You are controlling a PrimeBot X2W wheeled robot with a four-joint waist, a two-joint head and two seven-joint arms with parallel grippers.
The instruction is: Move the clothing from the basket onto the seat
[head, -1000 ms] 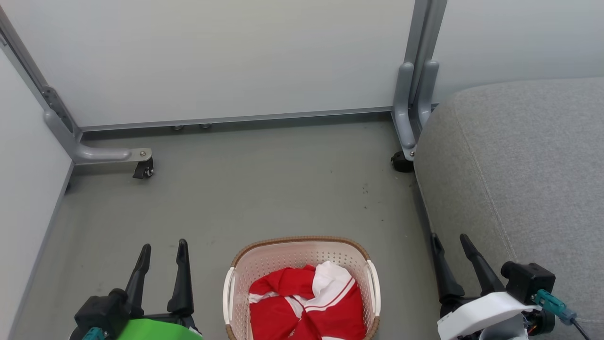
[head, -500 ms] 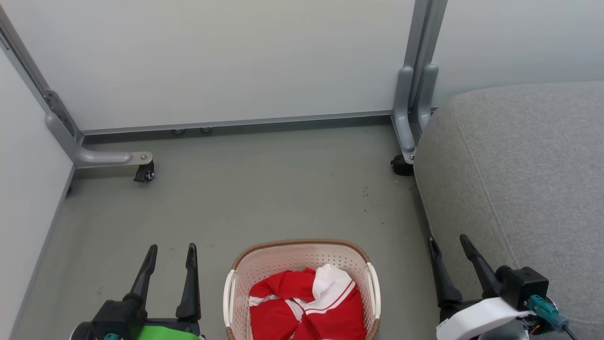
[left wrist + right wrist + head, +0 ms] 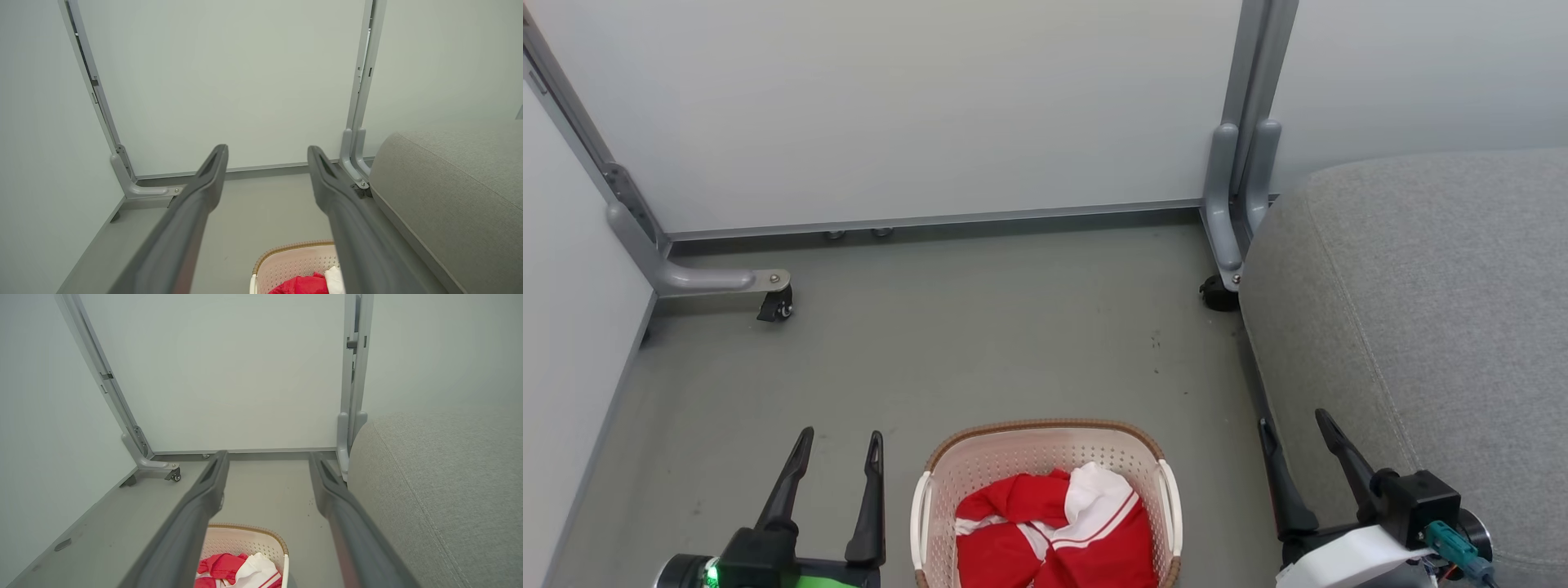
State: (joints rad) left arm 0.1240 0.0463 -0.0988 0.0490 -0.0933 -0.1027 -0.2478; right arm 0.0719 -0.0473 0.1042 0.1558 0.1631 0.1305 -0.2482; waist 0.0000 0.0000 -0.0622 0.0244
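The cream basket (image 3: 947, 474) with a brown rim stands on the floor at the bottom middle of the head view. Red clothing (image 3: 1054, 535) with white trim lies crumpled inside it. The grey seat (image 3: 1421, 310) fills the right side. My left gripper (image 3: 840, 435) hangs open to the left of the basket, fingers empty. My right gripper (image 3: 1294, 418) is open to the right of the basket, over the seat's edge. The left wrist view shows the basket (image 3: 286, 255), clothing (image 3: 302, 284) and seat (image 3: 457, 192); the right wrist view shows the basket (image 3: 241, 537), clothing (image 3: 222, 565) and seat (image 3: 441, 482).
White partition panels on grey metal frames close off the back and left. A castor foot (image 3: 774, 304) juts out at the left, and another castor (image 3: 1217, 292) sits by the seat's corner. Grey floor (image 3: 980, 335) stretches ahead of the basket.
The whole head view has shifted down a little, so the camera moved. Both grippers sit lower in the picture and the left one further right. Both stay open.
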